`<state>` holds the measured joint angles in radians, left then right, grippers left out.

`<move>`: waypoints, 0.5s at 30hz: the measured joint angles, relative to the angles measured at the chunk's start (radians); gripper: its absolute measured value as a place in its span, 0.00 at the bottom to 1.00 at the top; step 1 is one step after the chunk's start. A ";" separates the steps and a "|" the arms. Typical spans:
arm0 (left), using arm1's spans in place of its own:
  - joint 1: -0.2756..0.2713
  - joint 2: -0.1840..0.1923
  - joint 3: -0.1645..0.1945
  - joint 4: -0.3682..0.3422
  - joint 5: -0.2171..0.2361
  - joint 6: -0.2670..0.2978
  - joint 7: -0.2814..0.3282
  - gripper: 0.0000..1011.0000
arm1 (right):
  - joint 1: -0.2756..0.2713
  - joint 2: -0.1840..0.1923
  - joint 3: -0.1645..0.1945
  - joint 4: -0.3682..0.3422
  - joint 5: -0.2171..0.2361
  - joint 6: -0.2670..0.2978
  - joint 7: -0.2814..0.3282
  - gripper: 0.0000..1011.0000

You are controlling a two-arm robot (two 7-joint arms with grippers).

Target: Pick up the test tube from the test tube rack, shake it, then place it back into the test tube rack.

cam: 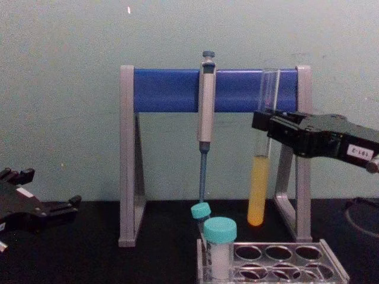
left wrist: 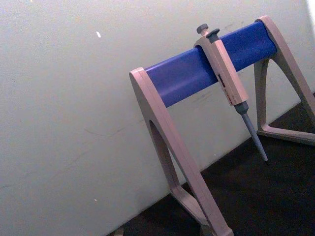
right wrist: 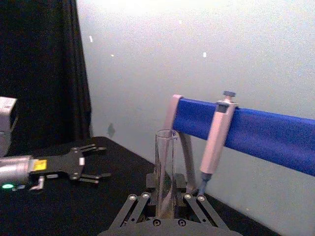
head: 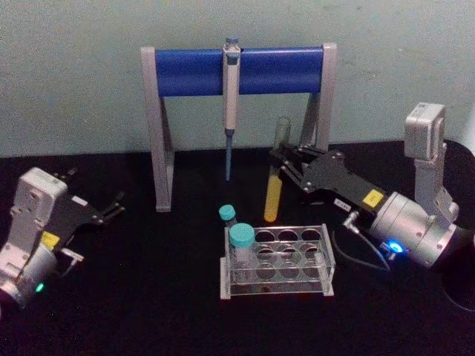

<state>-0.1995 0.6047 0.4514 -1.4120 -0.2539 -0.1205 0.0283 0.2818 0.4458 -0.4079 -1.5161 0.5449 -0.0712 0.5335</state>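
Note:
The test tube (head: 275, 182) is a tall clear glass tube with yellow liquid in its lower part. My right gripper (head: 280, 165) is shut on its upper half and holds it upright in the air, above and behind the test tube rack (head: 276, 261). From the chest the test tube (cam: 260, 171) hangs just above and behind the test tube rack (cam: 272, 264). In the right wrist view the test tube (right wrist: 166, 179) rises between the fingers. My left gripper (head: 111, 206) rests open at the far left of the table.
A grey-and-blue pipette stand (head: 237, 96) with a hanging pipette (head: 231, 104) stands behind the rack. Two teal-capped vials (head: 240, 248) sit in the rack's left holes. A cable (head: 360, 248) lies to the right of the rack.

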 joint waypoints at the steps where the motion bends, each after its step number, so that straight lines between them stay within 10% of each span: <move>1: 0.000 0.000 0.000 0.000 0.000 0.000 0.000 0.99 | 0.002 -0.001 0.002 0.003 -0.001 0.000 -0.002 0.22; 15: 0.000 0.000 0.000 0.000 0.000 0.000 0.000 0.99 | -0.006 0.012 0.040 0.001 -0.011 -0.005 -0.026 0.22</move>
<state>-0.1995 0.6047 0.4514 -1.4120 -0.2539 -0.1205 0.0283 0.2759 0.4580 -0.3682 -1.5156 0.5335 -0.0762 0.5074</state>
